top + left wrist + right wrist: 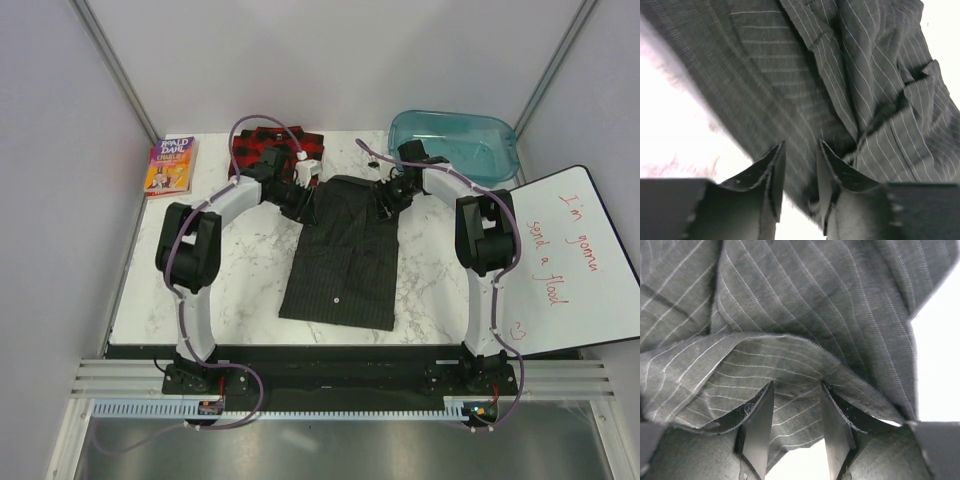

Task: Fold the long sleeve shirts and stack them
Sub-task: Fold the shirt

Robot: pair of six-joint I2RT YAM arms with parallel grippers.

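The dark charcoal pinstriped long sleeve shirt (345, 260) lies lengthwise in the middle of the marble table (230, 270), its bottom hem toward the arms' bases. Both grippers are down at its far end. My left gripper (298, 203) is at the far left corner. In the left wrist view its jaws (802, 145) stand apart over the edge of the shirt (790, 75), cloth and bare table showing between them. My right gripper (385, 200) is at the far right corner. There its jaws (797, 386) stand apart under a raised fold of the shirt (805, 300). The red-and-black plaid shirt (262, 148) lies folded at the back, behind the left arm.
A colourful paperback book (170, 165) lies at the table's back left corner. A clear blue plastic bin (455, 145) stands at the back right. A whiteboard with red writing (575, 260) leans off the table's right edge.
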